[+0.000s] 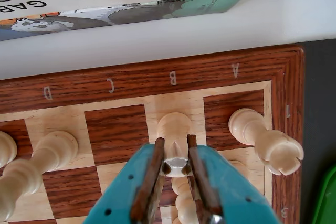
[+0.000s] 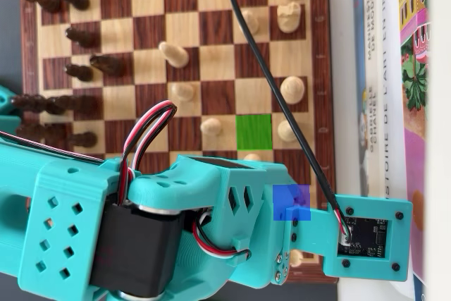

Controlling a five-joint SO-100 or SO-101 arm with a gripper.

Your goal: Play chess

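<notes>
In the wrist view my teal gripper [image 1: 175,142] with brown pads [image 1: 157,156] is closed on the head of a pale wooden chess piece [image 1: 175,124]. That piece stands on the light square under the letter B, in the edge row of the chessboard [image 1: 131,80]. Both pads touch the piece's sides. In the overhead view the arm [image 2: 176,223] covers the board's lower part and hides the gripper and the held piece. A bright green square [image 2: 254,132] is marked on the board and a blue square [image 2: 291,202] shows over the arm.
A pale rook [image 1: 262,140] stands close on the right of the jaws. A tall pale piece [image 1: 37,163] stands to their left and a pawn [image 1: 184,200] just below. Dark pieces [image 2: 77,72] line the board's left side overhead. Books [image 2: 380,103] lie beside the board's right edge.
</notes>
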